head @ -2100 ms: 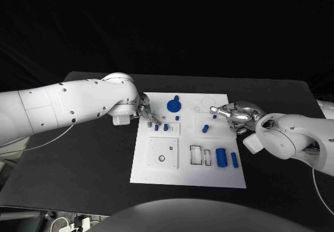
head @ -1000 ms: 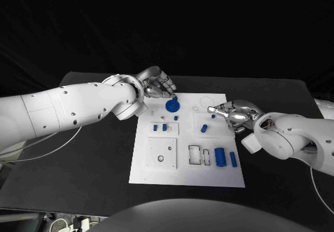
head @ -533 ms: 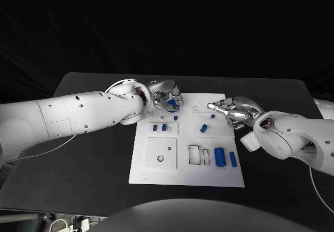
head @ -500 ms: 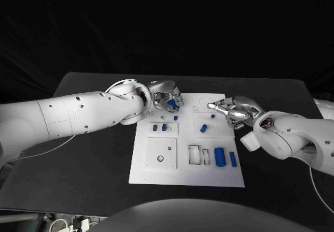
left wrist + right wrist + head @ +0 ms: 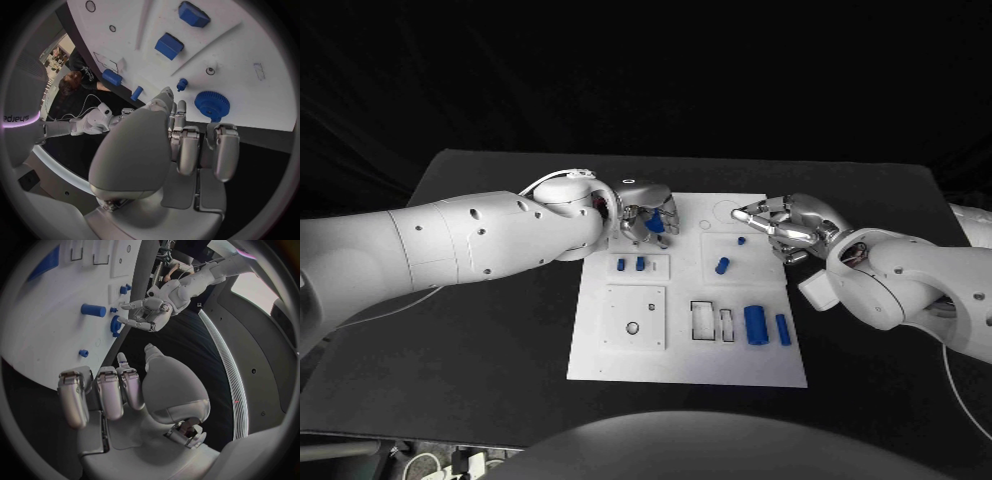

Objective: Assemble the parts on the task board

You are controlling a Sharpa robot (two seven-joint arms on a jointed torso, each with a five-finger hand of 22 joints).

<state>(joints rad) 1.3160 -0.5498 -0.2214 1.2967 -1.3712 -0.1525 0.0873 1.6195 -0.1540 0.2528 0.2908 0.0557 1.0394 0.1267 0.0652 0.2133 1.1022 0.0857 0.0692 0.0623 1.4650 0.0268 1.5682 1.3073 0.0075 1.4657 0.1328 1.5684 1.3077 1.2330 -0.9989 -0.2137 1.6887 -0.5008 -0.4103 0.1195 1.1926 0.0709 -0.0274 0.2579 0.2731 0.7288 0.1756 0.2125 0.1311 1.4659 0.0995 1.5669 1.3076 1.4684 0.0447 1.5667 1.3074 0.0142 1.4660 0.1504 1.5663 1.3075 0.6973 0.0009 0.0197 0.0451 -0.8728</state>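
Over blue gear [image 5: 655, 226]: L hand [image 5: 646, 207], fingers spread.

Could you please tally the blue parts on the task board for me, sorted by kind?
Gear: 1
Small blocks: 2
Short pegs: 2
Rod-shaped pieces: 3
Total: 8

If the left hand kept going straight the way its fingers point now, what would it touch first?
Most likely the small blue peg just in front of the gear: the left hand points its thumb and index finger straight at it, just short of contact, though depth is hard to judge.
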